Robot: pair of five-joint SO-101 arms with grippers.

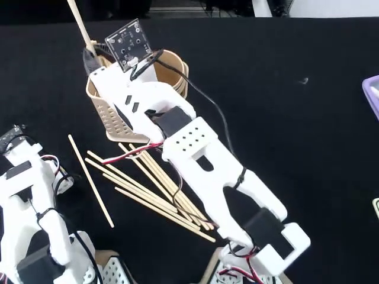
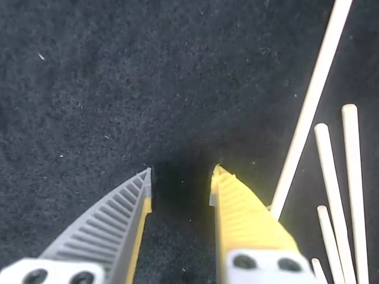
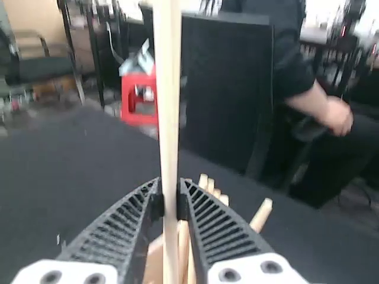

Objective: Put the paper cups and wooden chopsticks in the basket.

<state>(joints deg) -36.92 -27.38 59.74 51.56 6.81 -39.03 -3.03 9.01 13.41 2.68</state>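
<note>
Wooden chopstick [image 3: 167,89] pinched in your right jaws above basket [image 1: 112,121]; your left jaws spread, low over table [image 1: 296,148] beside loose chopsticks [image 1: 148,189].

Smooth wooden chopsticks [image 1: 169,198], matt black tablecloth [image 1: 296,130], plastic basket [image 1: 111,121].

The black cloth table [image 1: 296,130] is plain. The wooden chopsticks [image 1: 148,189] are pale and unpatterned. The perforated plastic basket [image 1: 109,121] is tan. The left gripper [image 2: 180,177] has one grey and one yellow ribbed finger. The right gripper [image 3: 169,195] is black and ribbed, and the single wooden chopstick [image 3: 167,89] is pale.
</note>
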